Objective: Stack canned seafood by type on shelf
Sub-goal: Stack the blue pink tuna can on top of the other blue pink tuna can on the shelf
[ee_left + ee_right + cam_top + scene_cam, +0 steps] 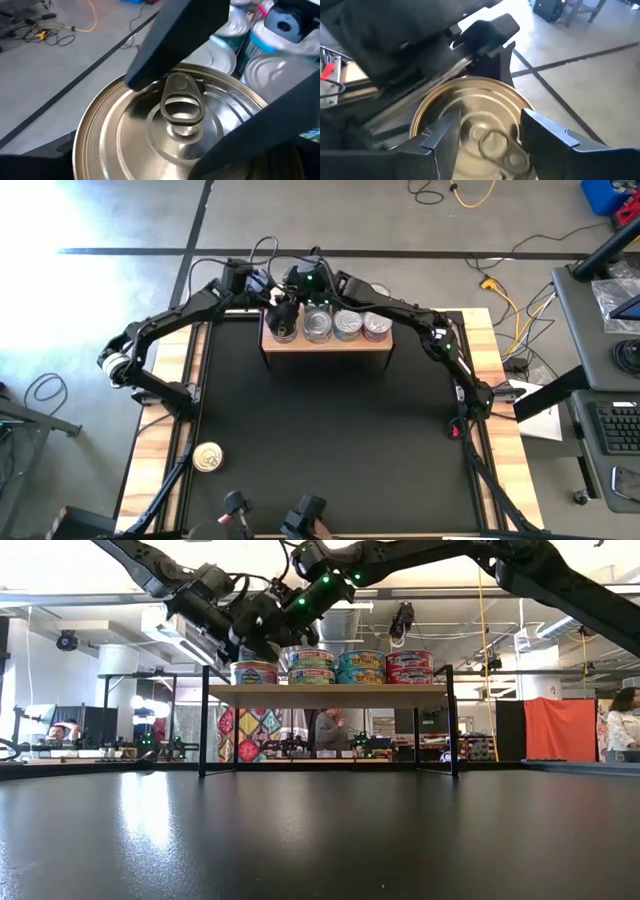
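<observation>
The light-wood shelf point(325, 346) point(330, 692) stands at the table's far middle. Above its left end a gold-lidded can point(255, 673) point(125, 145) point(470, 97) with a pull tab is held in the air. To its right are three two-high stacks of silver-lidded cans point(347, 326) point(360, 668). My left gripper point(283, 318) point(185, 112) is down over the gold can with its fingers on either side. My right gripper point(292, 302) point(487, 127) hangs open just above the same lid. Another gold-lidded can point(207, 457) sits on the table near the left front. My left gripper comes at the gold can from above, one finger point(165, 45) at the rim point(120, 92) on one side and the other finger point(270, 125) at the opposite side. The can is held up above the shelf's left end. My right gripper's fingertips point(445, 132) hover over the lid; whether they touch it cannot be told.
Both arms crowd the shelf's left end, wrists close together point(270, 610). The black tabletop point(330, 430) stretches in front of the shelf. Dark devices point(300, 518) sit at the near edge. People point(325, 730) stand in the room beyond the table.
</observation>
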Robot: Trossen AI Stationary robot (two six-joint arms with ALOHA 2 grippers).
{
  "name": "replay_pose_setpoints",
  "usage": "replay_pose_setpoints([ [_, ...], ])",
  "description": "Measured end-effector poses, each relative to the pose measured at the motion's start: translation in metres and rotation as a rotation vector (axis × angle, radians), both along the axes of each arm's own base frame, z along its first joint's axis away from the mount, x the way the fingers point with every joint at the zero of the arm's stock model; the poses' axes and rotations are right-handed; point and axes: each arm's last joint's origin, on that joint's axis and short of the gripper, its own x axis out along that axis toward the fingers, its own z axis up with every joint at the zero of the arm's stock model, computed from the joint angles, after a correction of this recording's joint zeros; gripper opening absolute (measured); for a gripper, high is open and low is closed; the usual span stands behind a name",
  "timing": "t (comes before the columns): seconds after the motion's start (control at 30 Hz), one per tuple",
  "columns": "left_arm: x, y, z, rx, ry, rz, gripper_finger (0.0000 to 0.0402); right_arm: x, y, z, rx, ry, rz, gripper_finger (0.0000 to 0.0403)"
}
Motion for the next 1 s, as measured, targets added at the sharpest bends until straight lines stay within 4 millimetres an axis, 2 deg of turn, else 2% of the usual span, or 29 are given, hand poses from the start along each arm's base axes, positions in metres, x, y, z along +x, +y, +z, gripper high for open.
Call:
replay_pose_setpoints([
  [0.07,-0.005,0.003,0.009,-0.006,-0.018,-0.011,0.0371,-0.004,0.002,0.009,-0.017,-0.011,0.004,0.0201],
  [0.2,-0.017,0.011,0.034,-0.018,-0.077,-0.029,0.0371,-0.017,0.009,0.04,-0.089,-0.054,0.024,0.0201],
  [0.37,-0.023,0.014,0.05,-0.11,-0.178,-0.105,0.0371,-0.03,0.015,0.066,-0.14,-0.089,0.032,0.0201],
  [0.53,-0.022,0.01,0.053,-0.213,-0.239,-0.218,0.0371,-0.035,0.017,0.073,-0.173,-0.076,0.044,0.0201],
  [0.73,-0.026,0.007,0.049,-0.246,-0.187,-0.233,0.0371,-0.055,0.028,0.102,-0.227,-0.105,0.173,0.0201],
  [0.87,-0.028,0.007,0.056,-0.172,-0.134,-0.225,0.0371,-0.07,0.03,0.117,-0.26,-0.116,0.218,0.0201],
  [1.0,-0.028,0.011,0.059,-0.07,-0.073,-0.181,0.0371,-0.079,0.024,0.124,-0.302,-0.11,0.217,0.0201],
])
